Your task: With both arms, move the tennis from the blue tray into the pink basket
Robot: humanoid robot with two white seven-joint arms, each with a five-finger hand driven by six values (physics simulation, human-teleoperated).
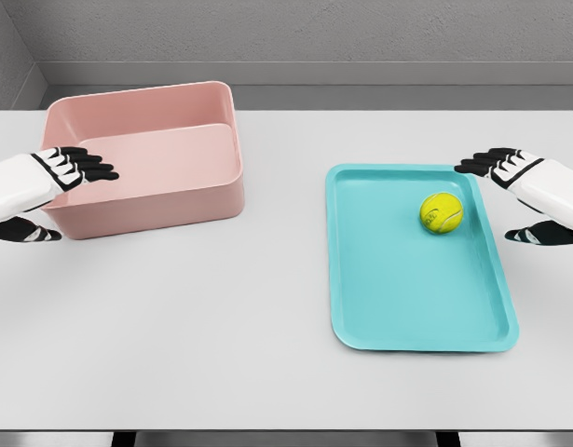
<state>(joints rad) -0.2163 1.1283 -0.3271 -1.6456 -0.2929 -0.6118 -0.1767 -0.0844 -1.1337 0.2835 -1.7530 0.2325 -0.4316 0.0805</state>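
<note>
1. Both white forearms are cut off by the picture's side edges, so only the wrists and hands show. The front edge of the table runs along the bottom of the frame, with dark patches below it that are too cropped to identify.

2. The left hand (pixel 53 186), white with black fingers, sits at the left end of the pink basket. Its fingers (pixel 88 165) reach out straight and side by side over the basket's near-left corner, while the thumb (pixel 30 233) points out lower down, in front of the basket's wall. It holds nothing. Whether the fingers touch the rim cannot be told.

3. The right hand (pixel 524 191) hovers just beside the tray's far-right corner, fingers (pixel 486 163) extended and thumb (pixel 542 235) set apart below, gripping nothing.

4. The yellow-green felt tennis ball (pixel 442 213), round with a pale curved seam, lies inside the tray in its far-right part, near the right hand but apart from it.

5. The turquoise-blue rectangular tray (pixel 412 298) is shallow, smooth and plastic-looking, with rounded corners and a low raised rim.

6. The pink rectangular basket (pixel 160 209) is a deep, smooth-walled tub with rounded corners. It stands on the left side of the table, well apart from the tray.

7. The flat, matte, pale grey table (pixel 221 326) spans the whole width of the view. Behind it rises a grey, faintly mottled wall (pixel 314 37), with a corner showing at the far left.
</note>
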